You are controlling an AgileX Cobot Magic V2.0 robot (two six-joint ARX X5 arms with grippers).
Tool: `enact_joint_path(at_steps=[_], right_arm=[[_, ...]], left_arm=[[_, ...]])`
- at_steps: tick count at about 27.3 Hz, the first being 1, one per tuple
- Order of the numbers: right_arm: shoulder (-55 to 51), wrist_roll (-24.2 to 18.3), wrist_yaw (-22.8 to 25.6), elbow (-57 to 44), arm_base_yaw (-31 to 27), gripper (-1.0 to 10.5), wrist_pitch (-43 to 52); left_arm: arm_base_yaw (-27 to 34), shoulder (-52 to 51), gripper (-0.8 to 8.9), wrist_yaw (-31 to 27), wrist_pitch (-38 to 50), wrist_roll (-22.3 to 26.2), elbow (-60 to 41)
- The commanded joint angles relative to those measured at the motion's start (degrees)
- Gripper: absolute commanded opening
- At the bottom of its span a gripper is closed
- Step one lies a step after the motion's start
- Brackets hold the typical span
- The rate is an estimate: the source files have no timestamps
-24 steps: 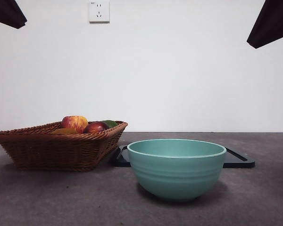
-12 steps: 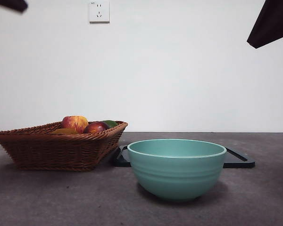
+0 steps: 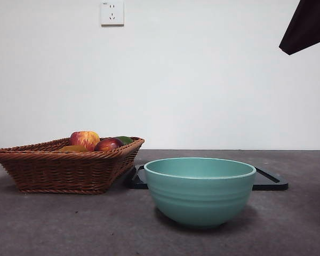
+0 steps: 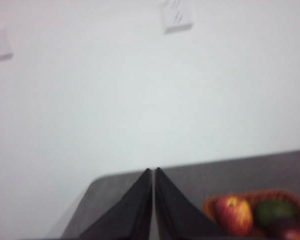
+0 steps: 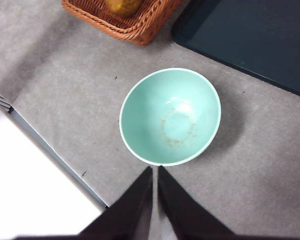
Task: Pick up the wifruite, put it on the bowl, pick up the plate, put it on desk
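Both grippers, left (image 4: 153, 172) and right (image 5: 155, 170), pinched closed and empty, high above; wifruite (image 3: 71, 149) sits in basket (image 3: 64, 170), bowl (image 3: 199, 189) empty awaiting it.

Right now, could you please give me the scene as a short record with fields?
bowl: teal bowl upright on the desk, nothing in it
basket: wicker basket beside the bowl, holding fruit
wifruite: ochre fruit lying in the basket
apple: red-and-yellow apple in the basket
tray: dark flat tray behind the bowl
left gripper: left gripper raised, jaws shut, holding nothing
right gripper: right gripper above the bowl, jaws shut, holding nothing
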Motion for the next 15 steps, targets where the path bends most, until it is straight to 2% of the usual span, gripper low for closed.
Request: enact_joint_path(at_steps=[1,8,15], right_arm=[[0.4,-0.5,0.2,0.9,0.5,0.1,0.6],[0.4,-0.5,0.2,0.9,0.5,0.1,0.6],[0.4,-0.5,0.2,0.9,0.5,0.1,0.6]], left_arm=[[1.3,-3.0,0.08,-0.2,0.6,0.9,-4.2],[2.2,-9.8,0.08,-0.2,0.5,0.1,-15.8],[2.2,-15.1,0.08,-0.2,0.0,-1.7,-23.3]])
